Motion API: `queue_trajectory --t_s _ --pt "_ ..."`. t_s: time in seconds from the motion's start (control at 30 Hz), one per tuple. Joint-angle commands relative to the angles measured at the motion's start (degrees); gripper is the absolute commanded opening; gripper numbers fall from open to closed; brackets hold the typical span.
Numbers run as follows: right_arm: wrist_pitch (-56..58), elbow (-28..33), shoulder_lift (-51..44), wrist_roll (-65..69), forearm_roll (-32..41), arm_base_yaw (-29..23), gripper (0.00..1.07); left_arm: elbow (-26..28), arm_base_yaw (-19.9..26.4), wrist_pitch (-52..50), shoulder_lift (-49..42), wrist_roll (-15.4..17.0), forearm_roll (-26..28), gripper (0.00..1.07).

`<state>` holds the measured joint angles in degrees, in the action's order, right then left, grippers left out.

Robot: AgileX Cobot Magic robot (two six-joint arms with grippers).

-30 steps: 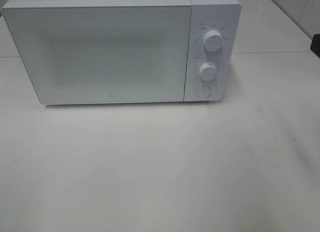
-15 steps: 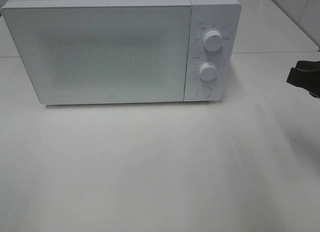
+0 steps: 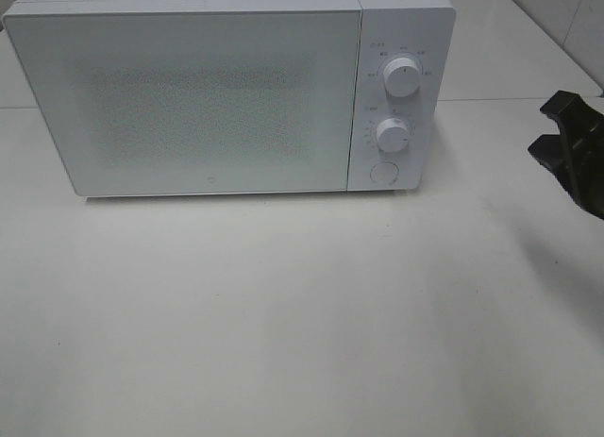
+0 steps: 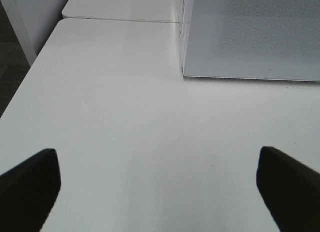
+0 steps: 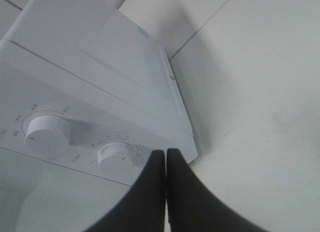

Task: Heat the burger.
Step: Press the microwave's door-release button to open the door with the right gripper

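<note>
The burger is out of view. A white microwave (image 3: 208,97) stands at the back of the table with its door shut; the frosted door hides the inside. My right gripper (image 3: 566,140) hovers at the right edge, to the right of the control panel. In the right wrist view it (image 5: 165,153) is shut on nothing, pointing at the lower knob (image 5: 116,155). My left gripper (image 4: 157,177) is open and empty above the bare tabletop, in front of the microwave's left corner (image 4: 183,71). It does not show in the exterior view.
The control panel carries an upper knob (image 3: 403,79), a lower knob (image 3: 392,135) and a round button (image 3: 382,172). The white table (image 3: 283,314) stretches in front of the microwave. A table seam (image 3: 510,100) runs behind the right side.
My right gripper has come in from the right edge toward the control panel and shut its fingers. The left gripper and the microwave have not moved.
</note>
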<state>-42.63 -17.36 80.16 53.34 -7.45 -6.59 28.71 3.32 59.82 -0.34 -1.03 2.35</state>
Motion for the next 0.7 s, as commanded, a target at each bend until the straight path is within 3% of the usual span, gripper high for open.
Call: queue_trajectory --t_s 0.03,0.2,0.3,0.4,0.47,0.57,0.7 --pt "-1.5 0.2 1.0 5.4 -0.1 0.3 0.00 -0.2 0.0 -0.4 -1.0 -0.2 0.2 1.00" --pt "-3.9 0.2 3.4 19.3 0.4 0.3 0.00 -0.2 0.0 -0.4 -1.0 -0.2 0.2 1.00" --pt "-3.8 0.2 3.4 20.3 1.0 0.1 0.00 -0.2 0.0 -0.4 -1.0 -0.2 0.2 1.00" --pt "-3.6 0.2 3.4 21.1 6.2 -2.9 0.00 -0.2 0.0 -0.4 -1.0 -0.2 0.2 1.00" --pt "-3.4 0.2 3.4 20.1 14.7 -8.9 0.00 -0.2 0.0 -0.4 -1.0 -0.2 0.2 1.00" --pt "-3.4 0.1 3.4 17.8 21.1 -12.8 0.00 -0.2 0.0 -0.4 -1.0 -0.2 0.2 1.00" --pt "-3.4 0.1 3.4 16.7 26.1 -16.0 0.00 -0.2 0.0 -0.4 -1.0 -0.2 0.2 1.00"
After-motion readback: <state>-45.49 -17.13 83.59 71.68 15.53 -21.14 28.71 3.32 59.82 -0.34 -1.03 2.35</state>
